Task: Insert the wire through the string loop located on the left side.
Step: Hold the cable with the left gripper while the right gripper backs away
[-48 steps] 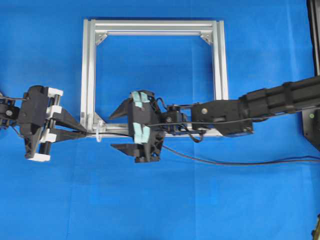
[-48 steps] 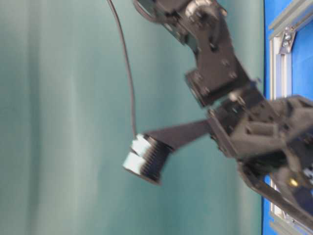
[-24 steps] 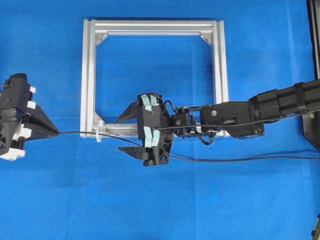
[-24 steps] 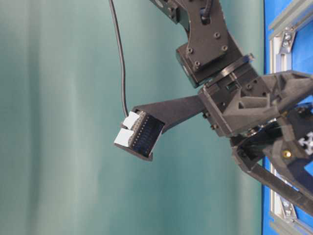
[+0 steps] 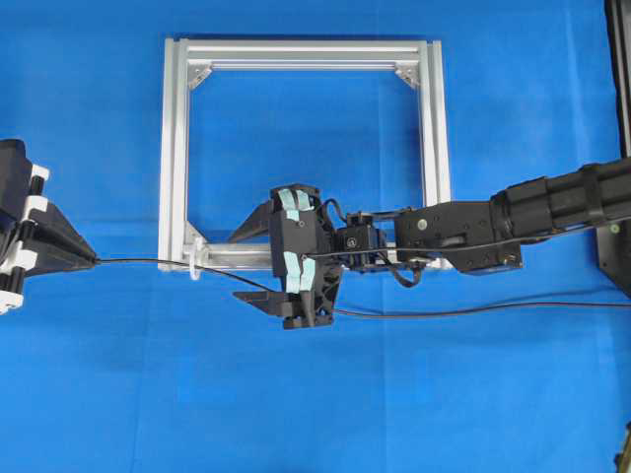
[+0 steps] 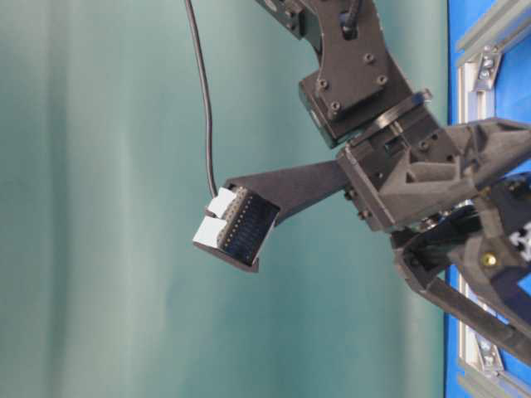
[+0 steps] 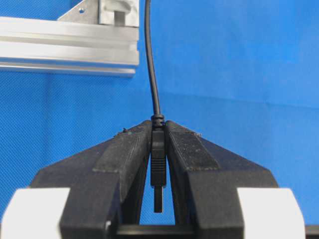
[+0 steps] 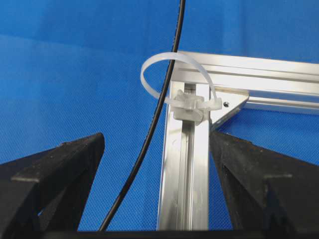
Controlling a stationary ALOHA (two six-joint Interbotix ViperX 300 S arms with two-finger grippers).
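Honestly, no readable writing shows anywhere. At the picture's left edge, the left hand [image 5: 87,259] pinches the plug end of the wire [image 5: 138,261], which passes through the string loop [image 8: 172,74] on the frame [image 5: 175,148]. Level beside it, the right hand [image 5: 246,264] stands spread wide, gripping nothing.

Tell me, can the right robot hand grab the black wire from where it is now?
Probably yes. The right gripper is open, and in its wrist view the wire runs between its fingers with nothing blocking it. The left gripper holds the plug end.
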